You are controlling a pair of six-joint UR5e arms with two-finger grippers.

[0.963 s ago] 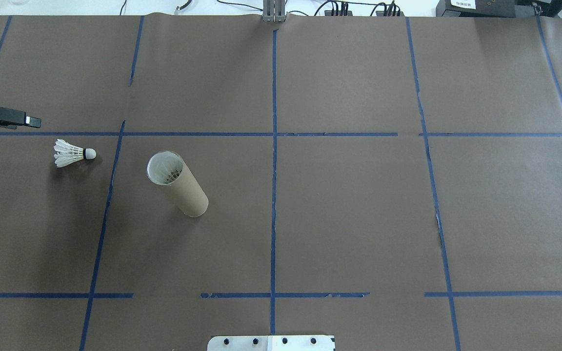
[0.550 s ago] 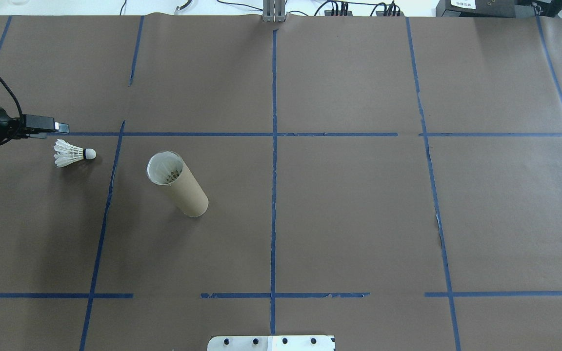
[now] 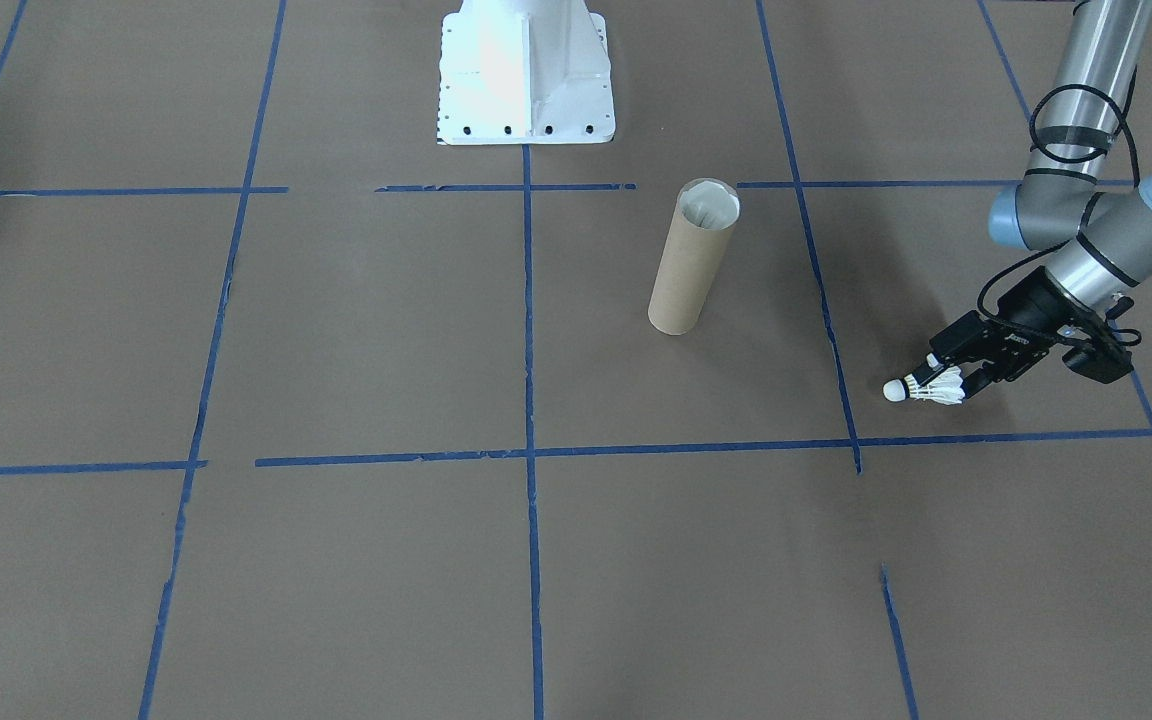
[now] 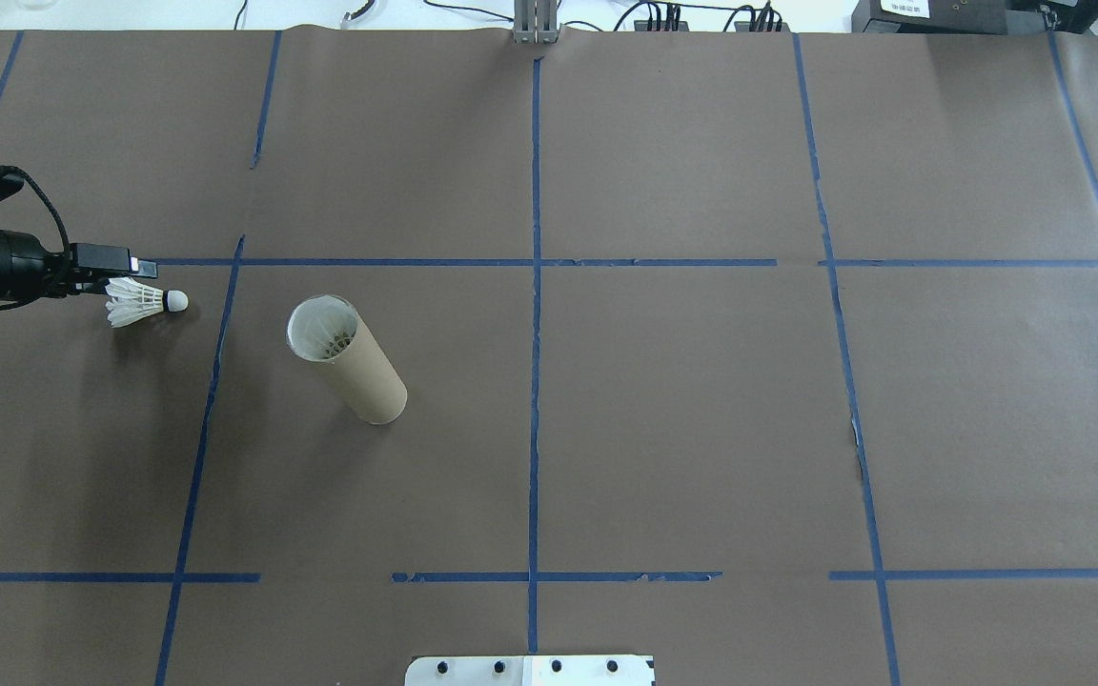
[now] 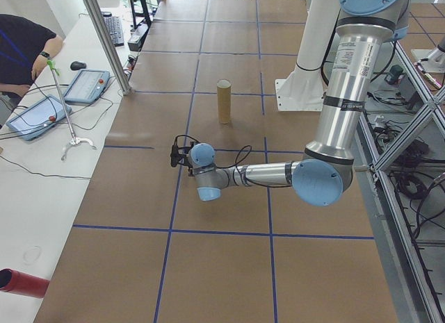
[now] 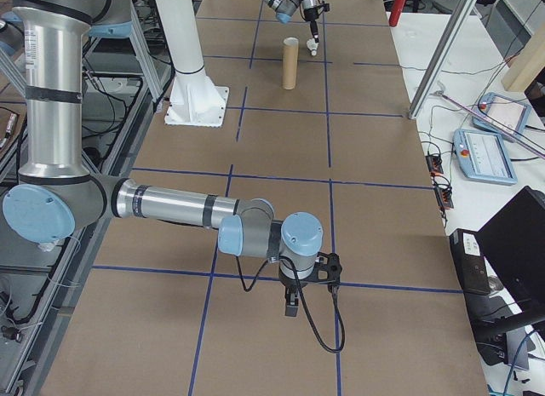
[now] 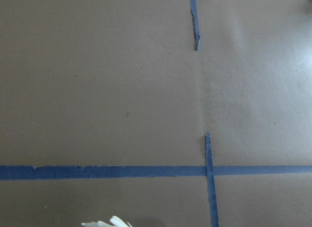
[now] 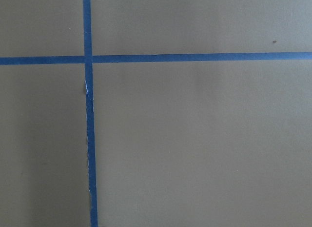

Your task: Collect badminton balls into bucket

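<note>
Overhead and front views, opposed, sharing table [image 4: 701, 381]

A white feather shuttlecock [image 4: 139, 302] lay on its side on the brown paper-covered surface [image 4: 682, 400], its rounded white cork tip [image 4: 176, 301] pointing toward a cardboard tube [image 4: 349, 360] and its feather skirt fanned out away from it. It rested just below a blue tape line. The plain brown tube stood upright well apart from the shuttlecock, across another tape line, its open top showing a pale whitish inside. Feathers of at least one more shuttlecock [image 4: 332, 337] were visible inside the tube, low within its mouth.
</note>
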